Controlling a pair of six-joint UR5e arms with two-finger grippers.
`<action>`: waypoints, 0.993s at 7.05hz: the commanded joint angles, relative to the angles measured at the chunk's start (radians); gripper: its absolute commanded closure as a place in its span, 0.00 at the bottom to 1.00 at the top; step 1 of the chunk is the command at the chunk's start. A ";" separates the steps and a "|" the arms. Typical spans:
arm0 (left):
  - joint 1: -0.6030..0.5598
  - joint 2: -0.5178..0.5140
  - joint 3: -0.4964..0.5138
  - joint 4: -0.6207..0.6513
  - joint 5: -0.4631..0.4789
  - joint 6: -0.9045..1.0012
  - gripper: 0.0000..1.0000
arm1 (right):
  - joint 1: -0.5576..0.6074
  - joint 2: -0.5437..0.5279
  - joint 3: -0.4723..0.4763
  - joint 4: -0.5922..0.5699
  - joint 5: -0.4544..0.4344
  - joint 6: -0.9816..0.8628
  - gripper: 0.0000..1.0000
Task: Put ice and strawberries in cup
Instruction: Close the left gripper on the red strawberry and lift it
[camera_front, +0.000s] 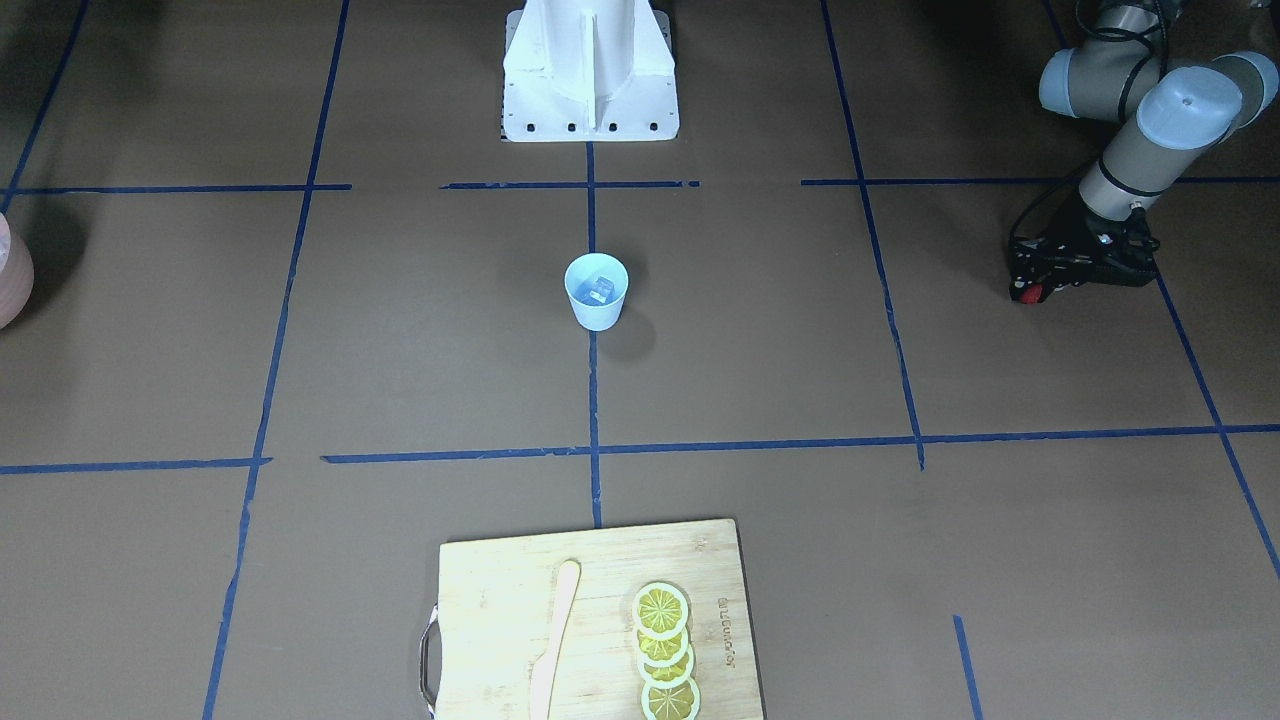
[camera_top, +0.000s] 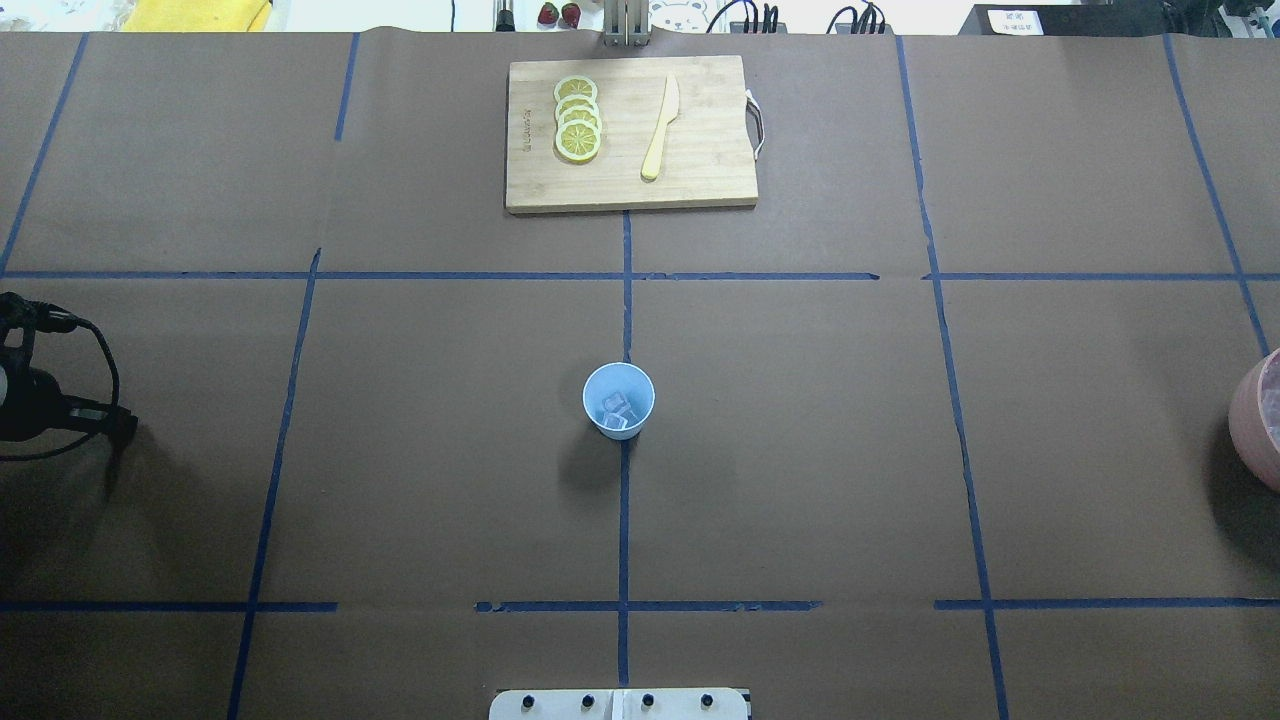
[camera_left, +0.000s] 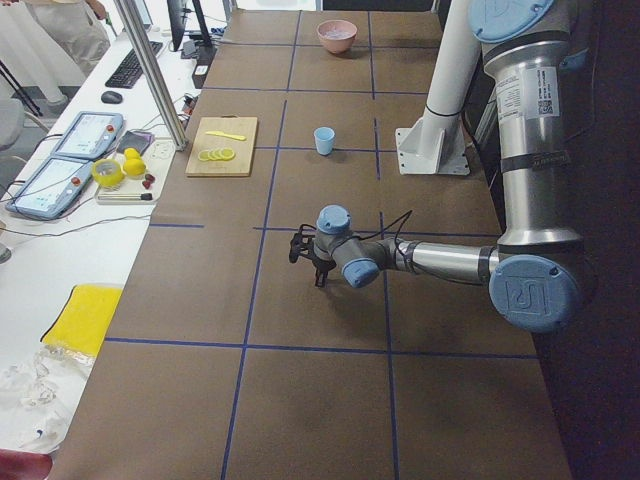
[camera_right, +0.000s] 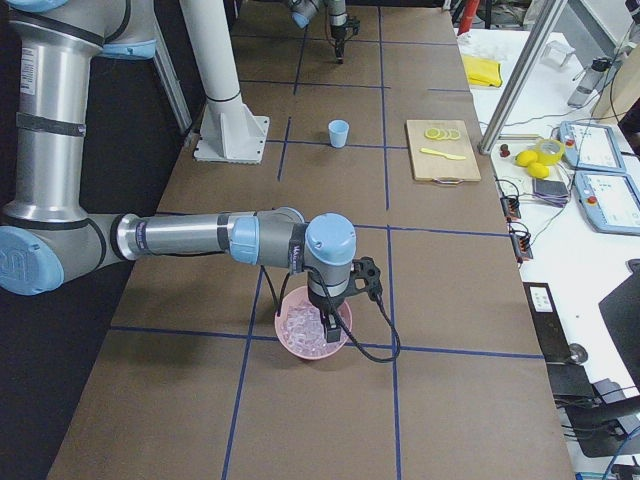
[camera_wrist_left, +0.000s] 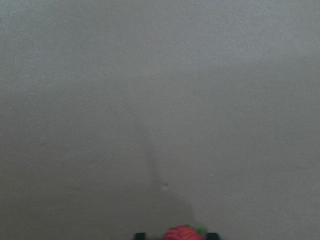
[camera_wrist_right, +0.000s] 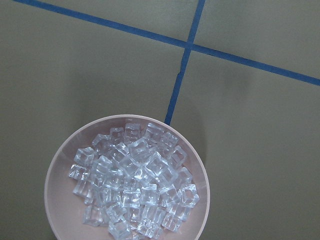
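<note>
1. Light-blue cup (camera_front: 596, 298) is standing upright mid-table w/ a few ice cubes (camera_top: 618, 410) lying inside; exact count is hard to tell.
2. Well apart from cup, left gripper (camera_wrist_left: 176, 237) is pinching strawberry (camera_wrist_left: 182, 233); wrist cam's bottom edge is cutting both off.
3. Far from cup, right gripper (camera_right: 333, 328) is hanging over pink bowl (camera_wrist_right: 56, 170) of more ice cubes; can't tell if it's open or closed.

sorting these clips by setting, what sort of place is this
Most likely a robotics lab rigged for data collection: a table papered brown and gridded with blue tape, an arm pedestal bolted on, and teach pendants alongside.
</note>
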 joint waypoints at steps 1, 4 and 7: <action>0.000 -0.003 -0.069 0.080 -0.019 0.009 1.00 | 0.000 0.000 0.003 0.001 0.000 0.002 0.01; -0.017 -0.025 -0.250 0.305 -0.074 0.016 1.00 | 0.002 0.000 0.003 0.001 0.000 0.003 0.01; -0.020 -0.261 -0.416 0.765 -0.081 0.016 1.00 | 0.008 -0.001 0.006 -0.001 0.000 0.000 0.01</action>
